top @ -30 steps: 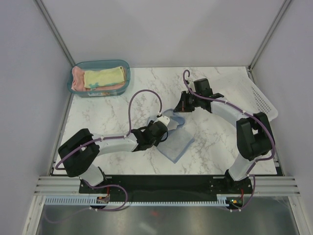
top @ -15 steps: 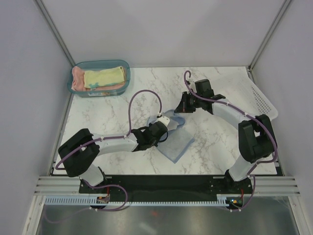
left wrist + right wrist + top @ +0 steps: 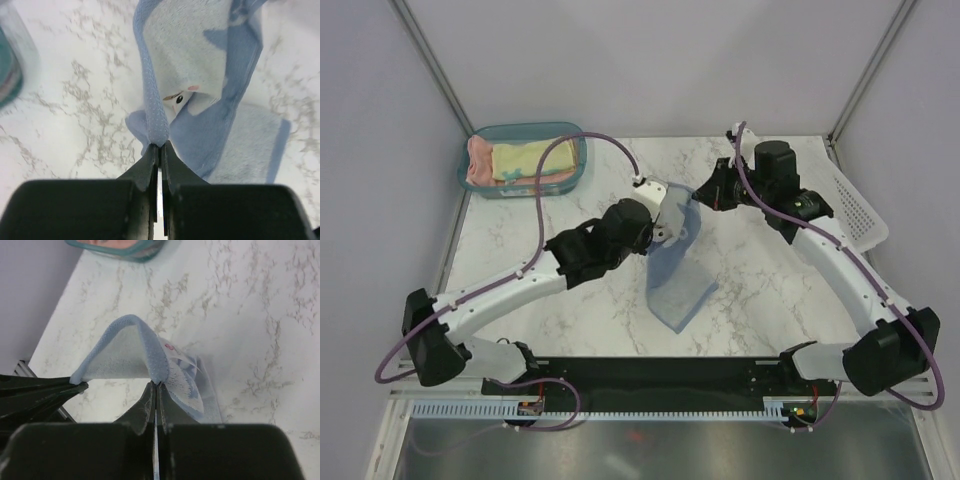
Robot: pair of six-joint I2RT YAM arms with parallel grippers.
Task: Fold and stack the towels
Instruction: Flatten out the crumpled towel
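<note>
While the left gripper [image 3: 159,148] and right gripper [image 3: 156,385] pinch its upper edge, 1 light blue towel [image 3: 677,285] hangs below them. Left of them, 1 teal bin [image 3: 505,190] holds 2 towels: pink towel [image 3: 477,160], yellow towel [image 3: 520,160]. 1 white basket [image 3: 861,212] sits right.

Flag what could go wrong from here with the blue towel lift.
1. The left fingers and right fingers each pinch only a thin hem of the light blue towel; it may slip out.
2. Its lower end rests on the marble table; dragging could skew the fold.
</note>
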